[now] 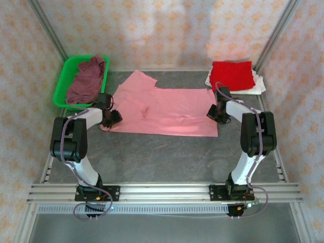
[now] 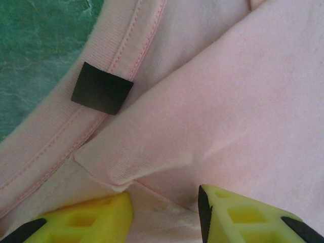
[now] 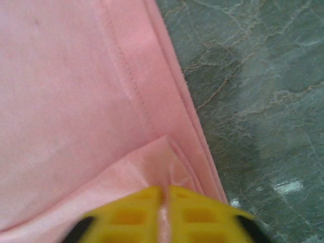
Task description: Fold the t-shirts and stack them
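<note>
You have a light pink t-shirt [image 1: 167, 109] at centre, a bright red t-shirt [image 1: 233, 75] and white t-shirt [image 1: 259, 87] at 1 o'clock, a dusty maroon t-shirt [image 1: 86, 81] and green basket [image 1: 62, 86] at 10 o'clock, and a grey marbled table [image 1: 167, 162].

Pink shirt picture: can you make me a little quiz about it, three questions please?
1. True or false: the right gripper is pinching the pink shirt.
2. Where does the maroon shirt lie? A in the green basket; B flat on the table; C held up in the air.
3. Fill the gap: the red shirt lies on a ____ one.

Key: 1 true. 2 A. 3 white; the white shirt peeks out underneath.
</note>
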You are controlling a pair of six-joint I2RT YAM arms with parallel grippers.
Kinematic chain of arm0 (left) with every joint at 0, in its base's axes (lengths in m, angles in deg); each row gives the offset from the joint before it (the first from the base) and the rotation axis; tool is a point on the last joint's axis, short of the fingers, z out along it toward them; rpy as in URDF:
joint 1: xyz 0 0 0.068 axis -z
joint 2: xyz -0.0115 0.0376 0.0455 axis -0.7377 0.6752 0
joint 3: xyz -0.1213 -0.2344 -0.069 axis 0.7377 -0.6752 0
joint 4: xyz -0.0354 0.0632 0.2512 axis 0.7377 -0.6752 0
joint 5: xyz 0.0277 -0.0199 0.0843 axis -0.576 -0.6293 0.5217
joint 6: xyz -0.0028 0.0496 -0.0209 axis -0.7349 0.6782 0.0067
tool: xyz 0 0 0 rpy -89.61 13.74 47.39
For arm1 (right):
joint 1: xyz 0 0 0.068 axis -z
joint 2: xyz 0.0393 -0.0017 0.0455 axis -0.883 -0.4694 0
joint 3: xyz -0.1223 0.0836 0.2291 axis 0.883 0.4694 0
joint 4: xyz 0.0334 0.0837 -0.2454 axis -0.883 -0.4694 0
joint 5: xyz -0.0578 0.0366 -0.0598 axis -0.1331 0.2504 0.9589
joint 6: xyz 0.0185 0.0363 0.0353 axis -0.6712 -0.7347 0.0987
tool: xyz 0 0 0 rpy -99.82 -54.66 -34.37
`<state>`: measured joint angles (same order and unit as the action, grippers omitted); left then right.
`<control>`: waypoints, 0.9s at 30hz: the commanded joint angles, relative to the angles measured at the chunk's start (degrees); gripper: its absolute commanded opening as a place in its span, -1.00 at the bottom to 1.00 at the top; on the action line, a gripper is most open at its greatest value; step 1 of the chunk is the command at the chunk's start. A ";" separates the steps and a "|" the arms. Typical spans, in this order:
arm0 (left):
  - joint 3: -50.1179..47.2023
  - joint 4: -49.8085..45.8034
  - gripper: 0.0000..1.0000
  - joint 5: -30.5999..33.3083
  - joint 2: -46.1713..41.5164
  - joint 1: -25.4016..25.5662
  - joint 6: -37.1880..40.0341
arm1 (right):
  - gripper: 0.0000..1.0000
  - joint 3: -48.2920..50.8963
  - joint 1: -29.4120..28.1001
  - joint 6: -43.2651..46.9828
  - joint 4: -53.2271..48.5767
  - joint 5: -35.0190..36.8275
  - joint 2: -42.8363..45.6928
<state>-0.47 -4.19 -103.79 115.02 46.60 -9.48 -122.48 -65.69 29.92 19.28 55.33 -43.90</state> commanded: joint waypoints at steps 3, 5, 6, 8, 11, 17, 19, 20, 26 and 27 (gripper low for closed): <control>-2.73 -4.12 -0.16 1.99 1.37 -1.00 -0.54 | -0.76 0.19 0.46 -0.96 1.84 1.59 1.19; -2.94 -4.07 -0.16 1.94 1.22 -1.00 -0.68 | -0.94 -0.41 0.52 -0.93 2.17 1.64 0.61; -3.09 -3.96 -0.16 1.85 1.12 -1.00 -0.81 | -0.96 -0.88 0.52 -0.78 2.09 1.50 0.18; -3.48 -3.94 -0.16 1.93 0.70 -1.00 -0.94 | -1.00 -1.29 0.48 -0.57 2.52 1.38 -0.58; -4.34 -4.24 -0.16 2.20 -0.15 -0.99 -1.21 | -1.00 -1.78 0.57 -1.00 1.44 4.33 -1.20; -6.77 -4.12 -0.17 1.61 -2.30 -1.27 -3.03 | -1.00 1.27 0.69 -2.03 2.09 5.39 0.23; -8.53 -4.28 -0.18 1.42 -4.41 -1.29 -3.10 | -1.00 3.59 0.69 -2.25 2.33 5.34 1.74; -9.49 -4.43 -0.18 1.26 -5.70 -1.30 -4.33 | -1.00 4.85 0.69 -2.46 2.50 5.24 2.53; -12.81 -6.31 -0.15 0.16 -13.48 -1.20 -4.06 | -0.99 11.40 0.12 -3.91 2.90 2.94 10.24; -12.39 -6.08 -0.15 0.18 -14.71 -1.10 -3.77 | -0.95 11.27 -0.45 -3.59 2.76 3.26 11.67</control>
<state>-12.47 -5.96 -104.16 102.49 45.88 -12.93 -111.83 -65.45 27.23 22.84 58.11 -36.29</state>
